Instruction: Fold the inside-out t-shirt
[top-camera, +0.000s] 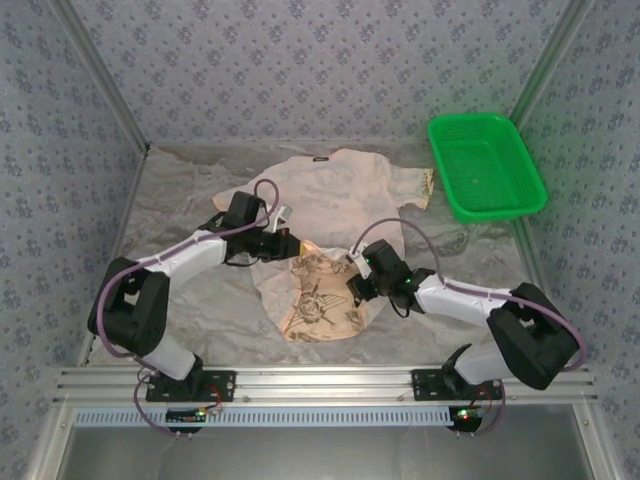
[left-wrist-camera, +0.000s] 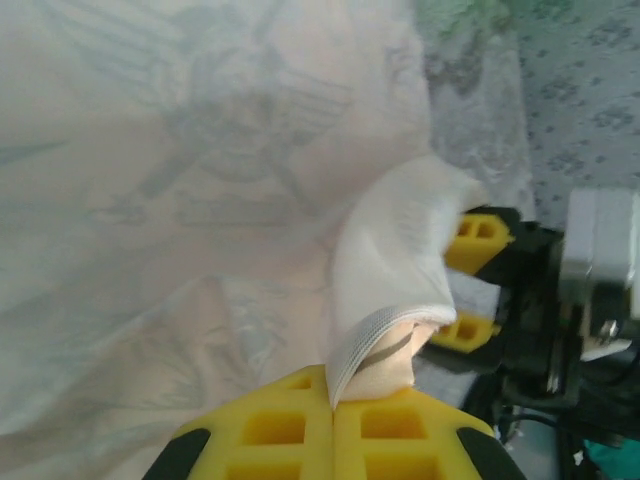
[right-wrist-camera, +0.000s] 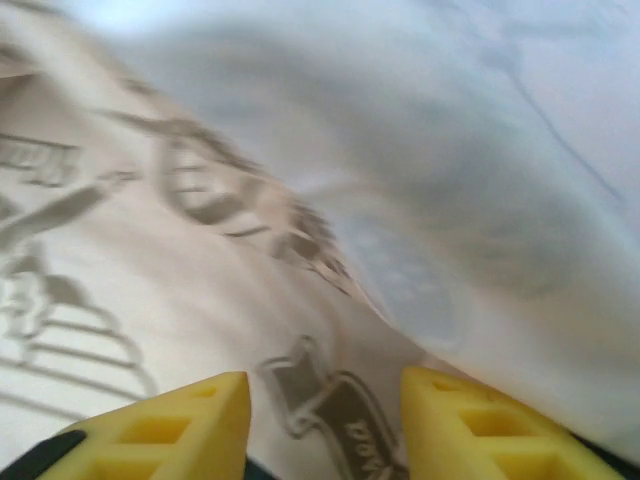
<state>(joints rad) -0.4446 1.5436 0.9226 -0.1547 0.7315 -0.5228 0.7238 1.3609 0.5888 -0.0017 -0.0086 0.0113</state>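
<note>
The inside-out t-shirt (top-camera: 330, 215) lies lengthwise away from the arms, collar at the far end, with its printed lower part turned up between the two grippers. The left gripper (left-wrist-camera: 333, 400) is clamped tight on a pale hemmed fold, which its wrist view shows up close. The right gripper (right-wrist-camera: 325, 400) stands partly open over printed cloth with nothing pinched, a detail the top view leaves unclear.

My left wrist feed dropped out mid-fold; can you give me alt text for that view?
The left gripper is shut on a hemmed edge of the t-shirt, which rises in a pale fold. Beyond spreads the shirt's pale reverse side with faint emblems; the right gripper sits open at the frame's right edge.
</note>
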